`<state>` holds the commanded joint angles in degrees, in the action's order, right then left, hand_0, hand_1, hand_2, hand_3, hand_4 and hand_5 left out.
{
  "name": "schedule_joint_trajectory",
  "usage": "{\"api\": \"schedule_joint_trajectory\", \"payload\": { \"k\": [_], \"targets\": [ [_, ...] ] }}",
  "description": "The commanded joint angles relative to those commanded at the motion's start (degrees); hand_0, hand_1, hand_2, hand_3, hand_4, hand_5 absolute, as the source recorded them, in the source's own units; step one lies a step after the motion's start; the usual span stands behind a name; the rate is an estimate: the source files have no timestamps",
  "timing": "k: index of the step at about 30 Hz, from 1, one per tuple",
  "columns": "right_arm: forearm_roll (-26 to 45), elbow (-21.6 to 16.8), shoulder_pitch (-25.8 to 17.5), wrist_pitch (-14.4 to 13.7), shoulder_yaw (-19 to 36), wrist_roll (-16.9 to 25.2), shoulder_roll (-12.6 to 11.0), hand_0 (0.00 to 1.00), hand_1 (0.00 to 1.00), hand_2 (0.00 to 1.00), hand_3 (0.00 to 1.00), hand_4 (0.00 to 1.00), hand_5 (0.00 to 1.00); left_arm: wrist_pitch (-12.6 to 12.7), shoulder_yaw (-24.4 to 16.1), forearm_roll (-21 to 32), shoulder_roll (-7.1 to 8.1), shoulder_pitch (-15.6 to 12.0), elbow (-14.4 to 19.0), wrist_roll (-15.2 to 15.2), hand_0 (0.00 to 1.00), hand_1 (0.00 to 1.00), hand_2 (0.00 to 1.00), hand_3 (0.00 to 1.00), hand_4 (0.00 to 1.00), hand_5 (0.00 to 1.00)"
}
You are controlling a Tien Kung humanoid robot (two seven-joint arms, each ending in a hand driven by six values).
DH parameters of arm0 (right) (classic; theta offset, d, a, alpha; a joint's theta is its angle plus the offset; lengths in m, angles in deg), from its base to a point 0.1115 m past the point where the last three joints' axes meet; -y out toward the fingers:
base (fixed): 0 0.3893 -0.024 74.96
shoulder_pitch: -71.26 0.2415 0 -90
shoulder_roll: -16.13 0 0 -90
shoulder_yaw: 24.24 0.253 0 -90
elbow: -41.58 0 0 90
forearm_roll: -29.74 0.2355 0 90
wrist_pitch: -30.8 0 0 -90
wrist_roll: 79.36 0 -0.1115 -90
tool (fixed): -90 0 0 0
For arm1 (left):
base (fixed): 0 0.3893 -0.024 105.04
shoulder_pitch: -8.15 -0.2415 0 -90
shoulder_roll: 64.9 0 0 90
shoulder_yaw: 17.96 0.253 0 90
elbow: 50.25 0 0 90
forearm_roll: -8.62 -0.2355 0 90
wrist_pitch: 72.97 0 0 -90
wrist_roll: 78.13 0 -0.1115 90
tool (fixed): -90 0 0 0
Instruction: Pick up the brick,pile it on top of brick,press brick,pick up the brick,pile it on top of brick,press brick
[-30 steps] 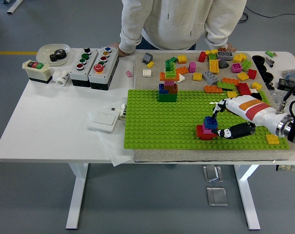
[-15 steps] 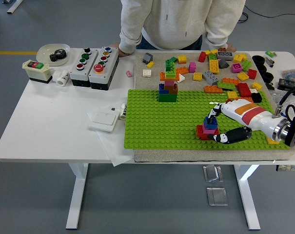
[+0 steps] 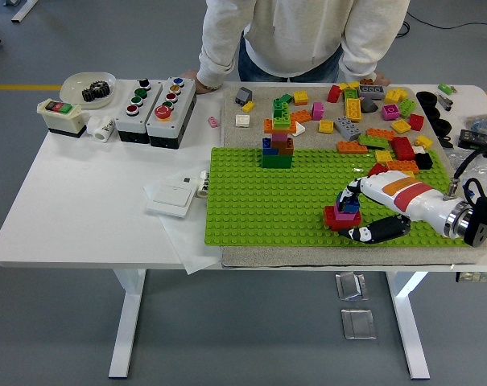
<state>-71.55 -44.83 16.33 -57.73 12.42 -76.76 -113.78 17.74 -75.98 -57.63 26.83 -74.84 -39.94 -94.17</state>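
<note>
A small stack stands on the green baseplate near its front right: a red brick at the bottom, a magenta one above it and a blue brick on top. My right hand comes in from the right. Its fingers are curled down over the blue brick, and the thumb lies low on the plate just right of the stack. The left arm is out of view.
A taller mixed brick tower stands at the baseplate's back edge. Many loose bricks lie on the mat behind. Button boxes, a bowl with a gear and a white switch sit left. A person's hands rest on the far edge.
My right hand is still at the blue brick on the magenta and red stack. The hand has sunk toward the plate and the forearm has shifted slightly to the left.
</note>
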Motion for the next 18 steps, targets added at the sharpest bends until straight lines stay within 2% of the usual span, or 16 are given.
{"api": "schedule_joint_trajectory", "payload": {
  "k": [18],
  "targets": [
    [-0.4,-0.4,-0.1,0.3,0.0,-0.8,0.4,0.666,0.654,0.707,0.592,0.799,0.504,0.1,-0.2,-0.2,0.06,0.1,0.0,-0.1,0.781,0.715,0.66,0.563,0.59,0.609]
  ]
}}
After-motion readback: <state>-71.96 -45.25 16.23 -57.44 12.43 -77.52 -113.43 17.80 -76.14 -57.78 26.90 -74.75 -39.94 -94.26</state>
